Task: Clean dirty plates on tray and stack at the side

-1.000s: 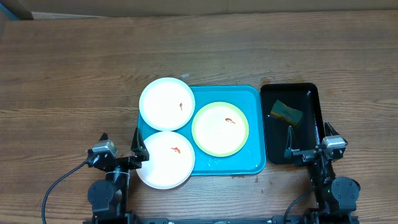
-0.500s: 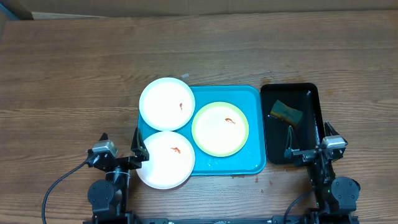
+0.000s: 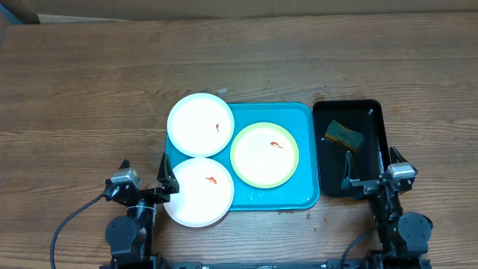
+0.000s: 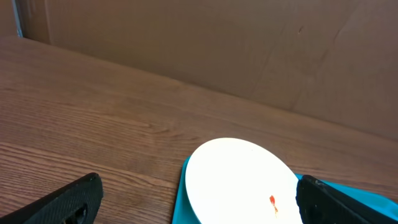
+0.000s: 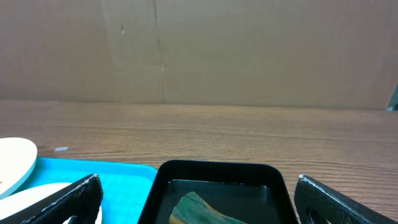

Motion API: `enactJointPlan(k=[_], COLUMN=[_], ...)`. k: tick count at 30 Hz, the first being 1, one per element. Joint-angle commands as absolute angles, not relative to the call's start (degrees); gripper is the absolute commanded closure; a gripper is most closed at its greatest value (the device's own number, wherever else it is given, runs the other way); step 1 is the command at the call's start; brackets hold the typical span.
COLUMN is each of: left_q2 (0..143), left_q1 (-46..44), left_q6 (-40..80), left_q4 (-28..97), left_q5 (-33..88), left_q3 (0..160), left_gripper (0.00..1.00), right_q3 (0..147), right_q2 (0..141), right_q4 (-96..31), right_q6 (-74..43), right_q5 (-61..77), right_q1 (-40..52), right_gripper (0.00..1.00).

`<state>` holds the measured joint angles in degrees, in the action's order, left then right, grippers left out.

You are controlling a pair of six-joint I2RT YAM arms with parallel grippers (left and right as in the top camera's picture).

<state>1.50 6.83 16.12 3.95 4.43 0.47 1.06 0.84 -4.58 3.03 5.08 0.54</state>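
Note:
The turquoise tray (image 3: 302,119) lies at the table's middle front. One white plate (image 3: 200,125) overhangs its far left corner. A second white plate (image 3: 199,191) overhangs its near left corner. The yellow-green rimmed plate (image 3: 264,155) lies inside, to the right. Each has a small orange-red smear. My left gripper (image 3: 146,172) is open and empty at the front left, beside the near white plate. In the left wrist view its fingertips (image 4: 62,202) frame the far white plate (image 4: 239,180). My right gripper (image 3: 371,168) is open and empty at the black tray's near end.
A narrow black tray (image 3: 370,112) holding water and a green-yellow sponge (image 3: 343,134) stands right of the turquoise tray. It also shows in the right wrist view (image 5: 217,168) with the sponge (image 5: 199,211). A brown cardboard wall stands behind the table.

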Motion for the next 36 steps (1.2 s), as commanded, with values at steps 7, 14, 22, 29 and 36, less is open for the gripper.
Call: enactJointPlan(k=[7, 14, 22, 29, 36], left_q2=[1.1, 1.1, 5.1, 31.2, 61.1], left_q1=[6.7, 6.7, 6.7, 6.7, 6.7], left_q6=[15.5, 15.8, 15.3, 9.9, 9.4], left_q4=[4.1, 2.4, 14.7, 35.1, 55.0], left_q5=[4.5, 10.6, 18.2, 25.2, 25.6], left_q3=[0.3, 0.6, 14.4, 45.5, 74.0], left_gripper=[0.0, 0.0, 0.0, 0.0, 0.0], right_q3=[0.5, 0.5, 0.5, 0.5, 0.5], right_q2=[0.3, 0.3, 0.3, 0.3, 0.3], right_q4=[-4.4, -4.4, -4.4, -4.4, -4.4], right_q6=[3.2, 3.2, 3.2, 3.2, 3.2], right_q5=[4.6, 4.6, 4.6, 4.6, 4.6], right_q1=[1.0, 1.0, 1.0, 1.0, 1.0], right_gripper=[0.0, 0.0, 0.0, 0.0, 0.0])
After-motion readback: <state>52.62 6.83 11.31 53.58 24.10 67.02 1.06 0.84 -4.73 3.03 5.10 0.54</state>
